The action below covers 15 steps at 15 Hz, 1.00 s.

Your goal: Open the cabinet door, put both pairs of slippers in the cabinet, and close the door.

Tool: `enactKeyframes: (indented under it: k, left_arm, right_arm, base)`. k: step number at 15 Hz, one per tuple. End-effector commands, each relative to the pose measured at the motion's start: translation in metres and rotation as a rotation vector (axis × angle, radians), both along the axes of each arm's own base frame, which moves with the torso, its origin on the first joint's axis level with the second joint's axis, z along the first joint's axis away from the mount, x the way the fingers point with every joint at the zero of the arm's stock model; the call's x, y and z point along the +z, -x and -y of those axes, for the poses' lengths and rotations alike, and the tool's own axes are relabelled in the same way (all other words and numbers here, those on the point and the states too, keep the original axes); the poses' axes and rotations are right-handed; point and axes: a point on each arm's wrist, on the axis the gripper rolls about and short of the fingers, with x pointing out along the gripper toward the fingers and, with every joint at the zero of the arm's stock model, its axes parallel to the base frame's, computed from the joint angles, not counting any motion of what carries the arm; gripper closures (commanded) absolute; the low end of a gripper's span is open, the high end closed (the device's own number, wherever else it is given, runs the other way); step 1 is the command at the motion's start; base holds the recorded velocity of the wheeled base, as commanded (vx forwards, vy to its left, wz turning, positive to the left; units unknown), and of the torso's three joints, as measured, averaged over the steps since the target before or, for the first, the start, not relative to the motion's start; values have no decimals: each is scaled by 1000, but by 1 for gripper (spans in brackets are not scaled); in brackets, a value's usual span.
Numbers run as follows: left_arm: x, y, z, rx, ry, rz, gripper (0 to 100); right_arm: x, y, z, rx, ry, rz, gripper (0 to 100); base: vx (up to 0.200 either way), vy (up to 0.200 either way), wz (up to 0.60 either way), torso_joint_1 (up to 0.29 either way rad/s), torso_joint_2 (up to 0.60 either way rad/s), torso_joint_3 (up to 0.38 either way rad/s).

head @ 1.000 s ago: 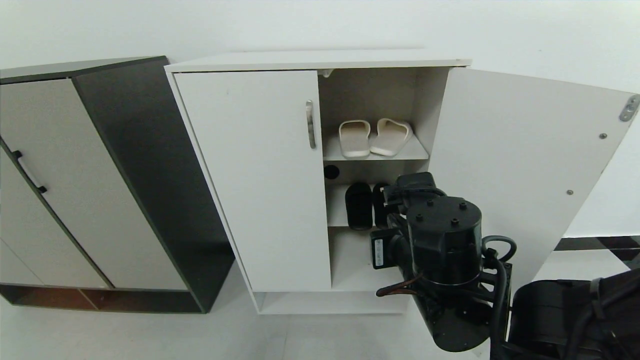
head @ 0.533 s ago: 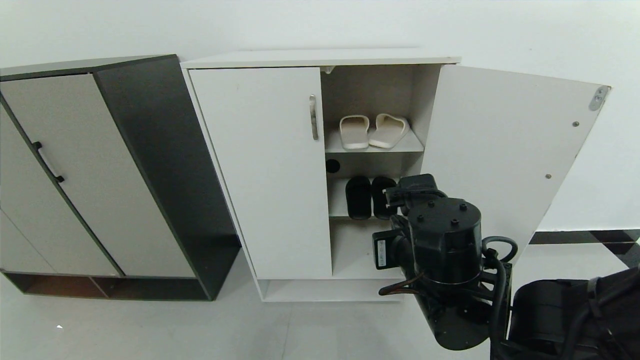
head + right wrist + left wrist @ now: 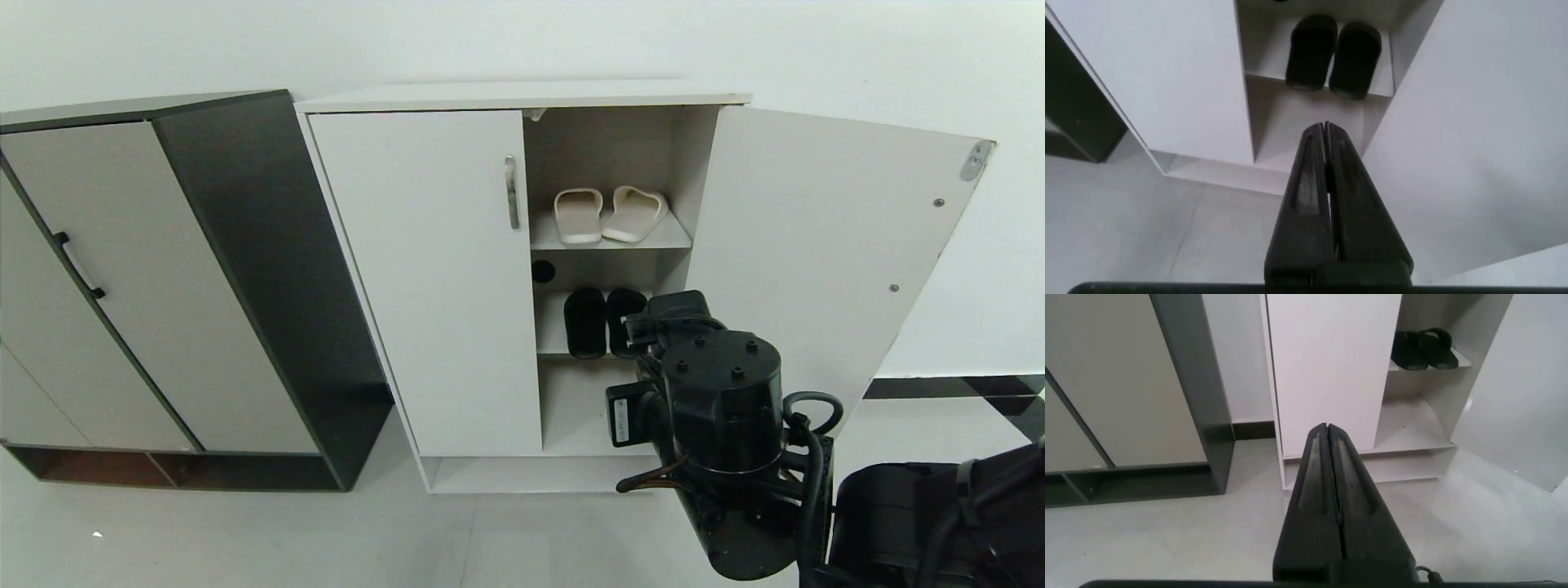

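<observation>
Fingers of your right gripper (image 3: 1327, 127) sit pressed together, empty, before the cabinet's (image 3: 522, 95) open side. Your left gripper (image 3: 1327, 427), likewise closed and empty, faces its closed door (image 3: 1323, 359). Black slippers (image 3: 1333, 59) lie on its middle shelf, cream slippers (image 3: 608, 215) on the shelf above.

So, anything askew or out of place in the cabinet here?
Nothing serious. The right beige slipper lies slightly angled away from its mate on the upper shelf; the black pair sits straight on the shelf below. The right door stands open.
</observation>
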Motion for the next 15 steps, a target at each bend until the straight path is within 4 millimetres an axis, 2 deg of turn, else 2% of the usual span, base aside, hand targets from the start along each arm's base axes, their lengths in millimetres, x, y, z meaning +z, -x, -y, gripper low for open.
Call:
enactKeyframes:
  k: [1,6,9,15]
  left_arm:
    - [0,0,0,-1,0,0,100]
    - [0,0,0,2,2,-2,100]
    - [0,0,0,1,2,-2,100]
    - [0,0,0,1,3,-2,100]
  right_arm:
    - [-2,-1,0,-3,6,-4,100]
    - [-4,-4,2,-11,10,-7,100]
    - [-3,-4,2,-11,10,-6,100]
    - [-3,-5,3,-14,11,-7,100]
  base:
    - [0,0,0,0,0,0]
    - [0,0,0,1,-22,-23]
    - [0,0,0,20,-180,-312]
    - [0,0,0,76,-501,-358]
